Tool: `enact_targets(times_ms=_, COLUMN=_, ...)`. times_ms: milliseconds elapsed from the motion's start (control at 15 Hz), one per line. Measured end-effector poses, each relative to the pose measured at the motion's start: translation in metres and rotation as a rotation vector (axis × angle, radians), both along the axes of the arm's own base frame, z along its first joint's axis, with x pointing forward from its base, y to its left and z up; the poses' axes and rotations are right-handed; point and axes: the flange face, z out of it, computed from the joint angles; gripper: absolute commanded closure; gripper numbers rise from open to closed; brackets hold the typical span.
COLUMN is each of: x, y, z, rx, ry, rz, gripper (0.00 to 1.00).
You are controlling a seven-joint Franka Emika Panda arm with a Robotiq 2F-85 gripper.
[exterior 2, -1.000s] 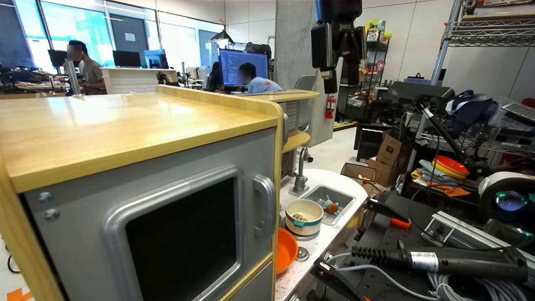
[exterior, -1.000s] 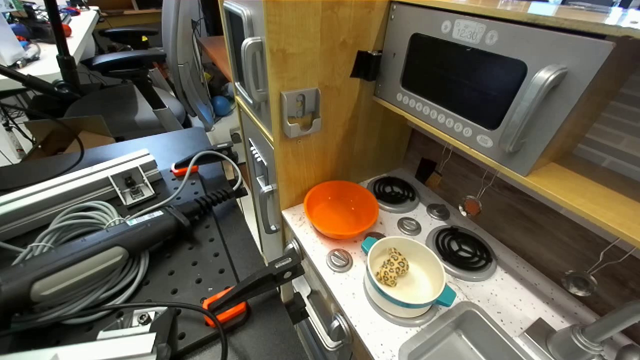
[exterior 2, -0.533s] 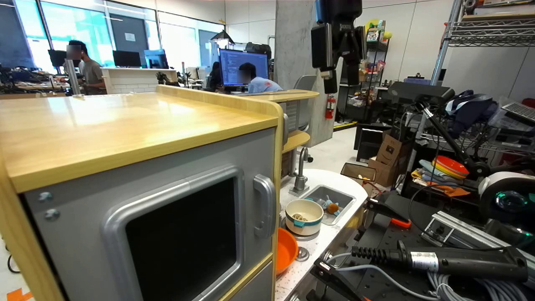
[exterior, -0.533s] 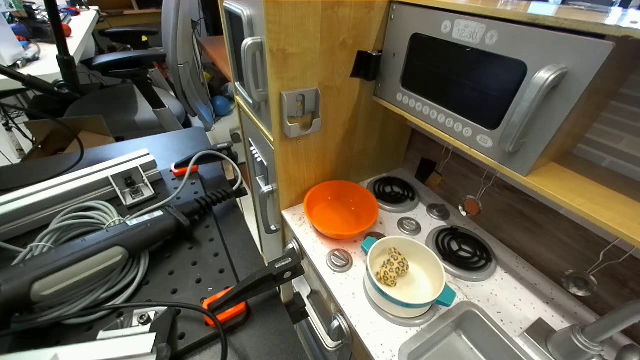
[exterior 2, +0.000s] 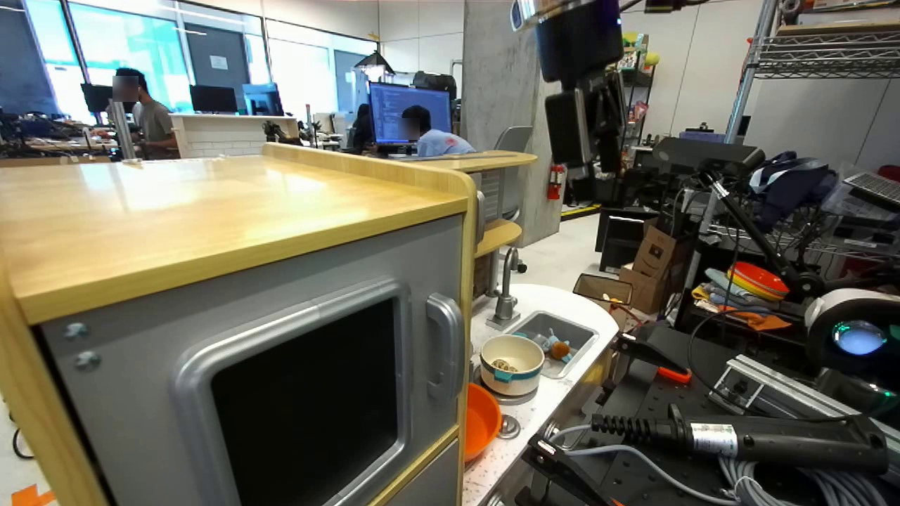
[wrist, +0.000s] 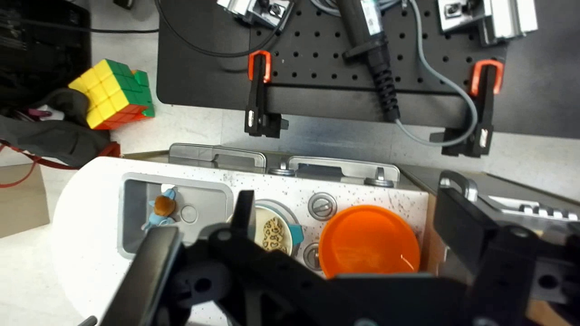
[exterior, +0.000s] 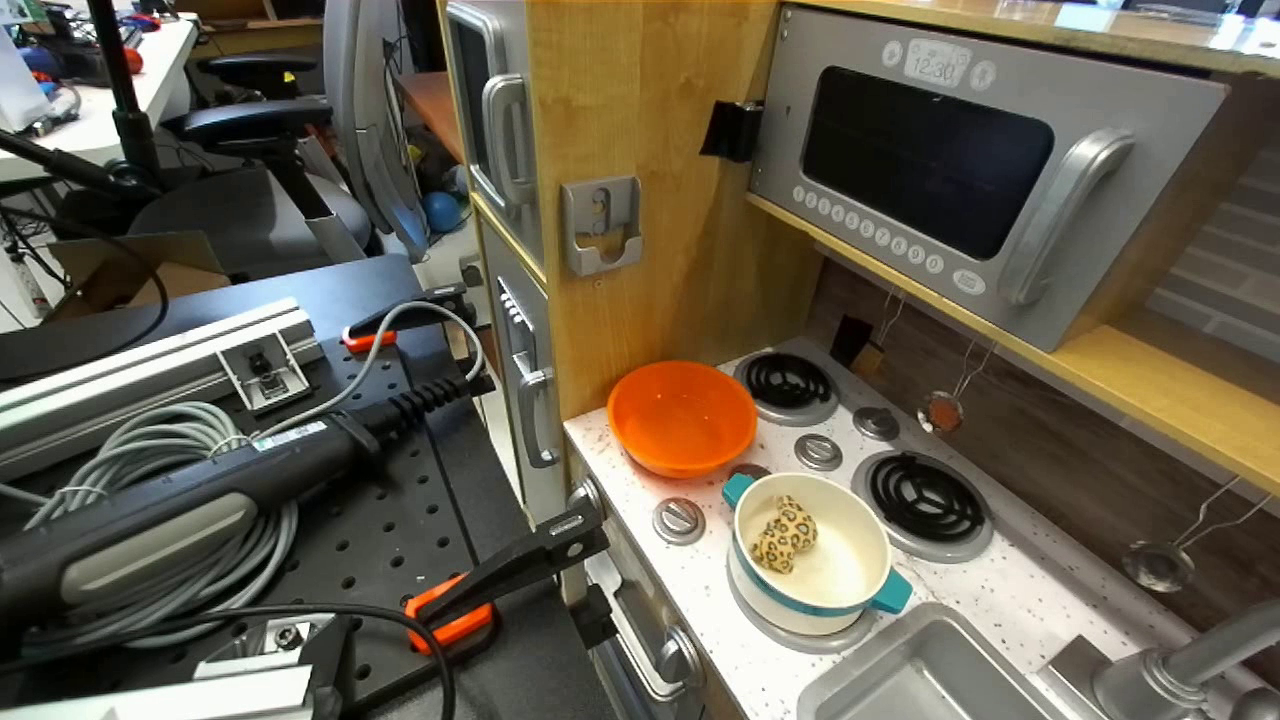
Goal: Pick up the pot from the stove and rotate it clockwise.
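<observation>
In an exterior view a bright room with a blue-lit monitor (exterior 2: 410, 105) lies beyond a toy kitchen (exterior 2: 232, 211) of yellowish wood with grey fronts. On the white, dark-speckled stove (exterior: 700, 580) a small round cream-white pot (exterior: 845, 555) with teal band and handles stands upright on a silver-ringed burner (exterior: 815, 644); inside it lies a lumpy leopard-print piece (exterior: 785, 535). Just beside the pot is a round orange plastic bowl (exterior: 683, 420); on the pot's opposite side is a grey rectangular sink basin (wrist: 210, 203).

An exterior view alone shows whole the round black coil burner (exterior: 925, 497) next to the pot and, higher than the pot, the front of a grey microwave (exterior: 930, 165) with a printed clock. The wrist view shows a yellow, green and red plastic puzzle cube (wrist: 113, 93), well apart from the pot, and a blue toy with a brown head (wrist: 163, 206) in the sink basin.

In that view the fingers (wrist: 244, 213) of the black two-fingered gripper (wrist: 349, 213) are spread wide; the pot lies below them, partly covered by one finger, while the bowl shows between the two. In an exterior view the gripper hangs higher than the pot and well apart from it.
</observation>
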Motion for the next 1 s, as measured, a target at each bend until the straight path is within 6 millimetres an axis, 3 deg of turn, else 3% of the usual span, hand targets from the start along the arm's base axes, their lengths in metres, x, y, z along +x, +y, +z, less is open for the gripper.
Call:
enact_targets(times_ms=200, x=-0.023, y=0.005, z=-0.027, rx=-0.054, ry=0.011, rz=0.064, gripper=0.00)
enact_targets(times_ms=467, x=-0.033, y=-0.013, z=-0.050, rx=-0.065, ry=-0.058, rz=0.123, gripper=0.00)
enact_targets(times_ms=733, x=-0.023, y=-0.055, z=-0.077, rx=-0.038, ry=-0.160, rz=0.176, gripper=0.00)
enact_targets(times_ms=1000, x=-0.010, y=-0.103, z=-0.121, rx=0.031, ry=-0.252, rz=0.170, gripper=0.00)
